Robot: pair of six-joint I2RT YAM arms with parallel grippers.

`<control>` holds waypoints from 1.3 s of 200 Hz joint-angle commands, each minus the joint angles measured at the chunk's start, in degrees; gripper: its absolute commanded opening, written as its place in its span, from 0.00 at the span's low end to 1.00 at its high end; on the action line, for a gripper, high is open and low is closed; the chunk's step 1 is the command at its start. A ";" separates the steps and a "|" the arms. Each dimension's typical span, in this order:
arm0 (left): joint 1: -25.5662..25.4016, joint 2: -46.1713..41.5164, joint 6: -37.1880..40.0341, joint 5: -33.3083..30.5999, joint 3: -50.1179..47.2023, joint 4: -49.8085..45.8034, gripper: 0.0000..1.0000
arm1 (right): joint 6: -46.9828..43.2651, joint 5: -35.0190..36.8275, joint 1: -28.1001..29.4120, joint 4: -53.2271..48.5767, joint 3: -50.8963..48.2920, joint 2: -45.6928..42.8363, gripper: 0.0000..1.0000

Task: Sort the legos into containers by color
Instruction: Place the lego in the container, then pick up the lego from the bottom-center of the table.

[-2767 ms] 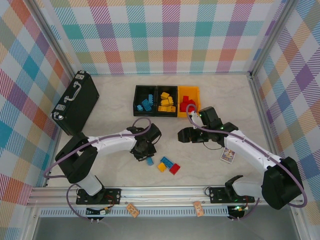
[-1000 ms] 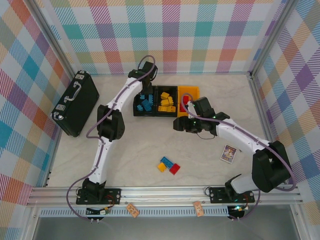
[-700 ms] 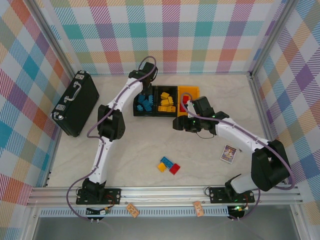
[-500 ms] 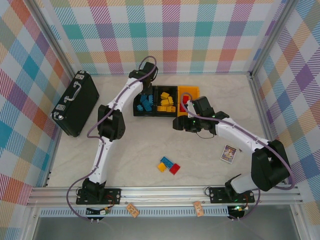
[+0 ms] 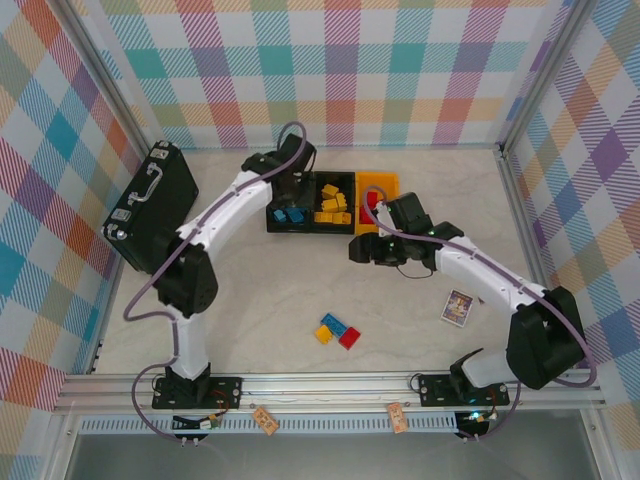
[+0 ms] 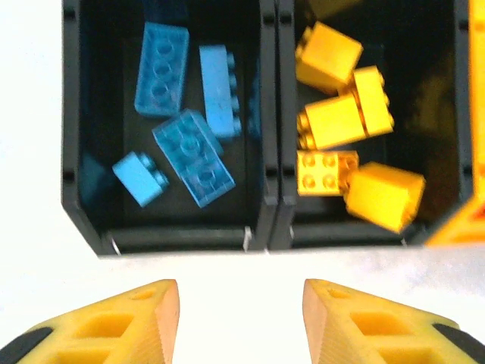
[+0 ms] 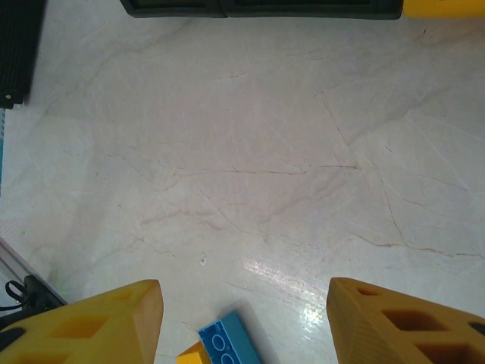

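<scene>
Top external view, left to right: the briefcase (image 5: 150, 205) is lying along the left wall. The left end effector (image 5: 288, 180) is hanging over the left end of the containers (image 5: 310, 229). The right end effector (image 5: 360, 247) is hovering just in front of the row, and the card (image 5: 457, 307) is resting toward the right. Three loose legos (image 5: 336, 330), blue, yellow and red, are sitting together at lower center, with bare counter (image 5: 250, 290) lying open on every side of them.

Left wrist view: blue legos (image 6: 186, 114) are lying in the left black bin and yellow legos (image 6: 348, 144) in the middle one. The left end effector (image 6: 239, 318) is standing partly open and is holding nothing.

Right wrist view: the right end effector (image 7: 242, 326) is also standing apart and empty. A blue lego (image 7: 227, 341) is showing on the counter at the bottom edge. The container walls are running along the top edge, with wide clear counter between.
</scene>
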 commanded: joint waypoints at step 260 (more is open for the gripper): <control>-2.04 -31.27 -20.94 19.48 -61.86 20.38 0.56 | -5.66 20.12 34.77 -5.65 -12.43 4.48 0.71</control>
